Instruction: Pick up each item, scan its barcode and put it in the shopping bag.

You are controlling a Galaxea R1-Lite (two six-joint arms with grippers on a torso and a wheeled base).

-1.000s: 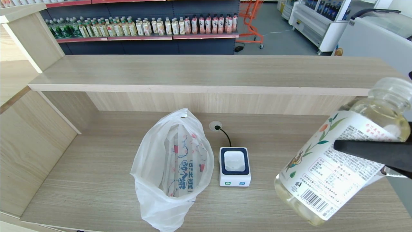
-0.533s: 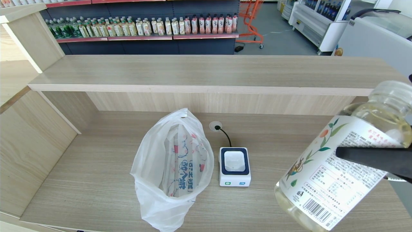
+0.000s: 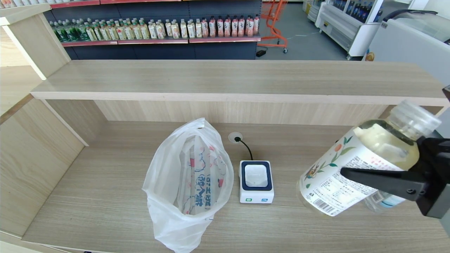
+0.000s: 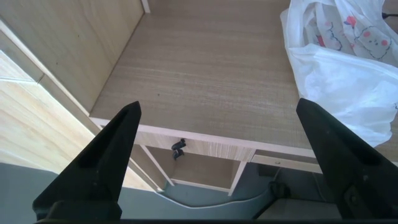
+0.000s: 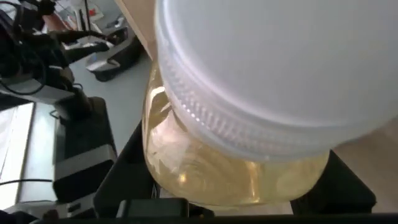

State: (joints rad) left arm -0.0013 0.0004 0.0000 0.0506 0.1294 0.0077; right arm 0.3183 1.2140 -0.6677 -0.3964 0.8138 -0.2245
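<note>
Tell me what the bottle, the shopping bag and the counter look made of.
Bottle: clear glossy plastic, seemingly; pale liquid shows through, with a ribbed white cap and printed wrap label. Shopping bag: thin translucent white plastic film, crinkled, contents showing through. Counter: matte wood-grain surface, probably laminate, though veneer cannot be ruled out.

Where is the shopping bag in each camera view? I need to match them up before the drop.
Head view: the shopping bag stands open, centre-left on the counter, just left of the scanner.
Left wrist view: the bag is in the picture's upper right corner.
Right wrist view: not in it.
Shared landmark: the counter's front edge, which runs just before the bag in the head and left wrist views.
</note>
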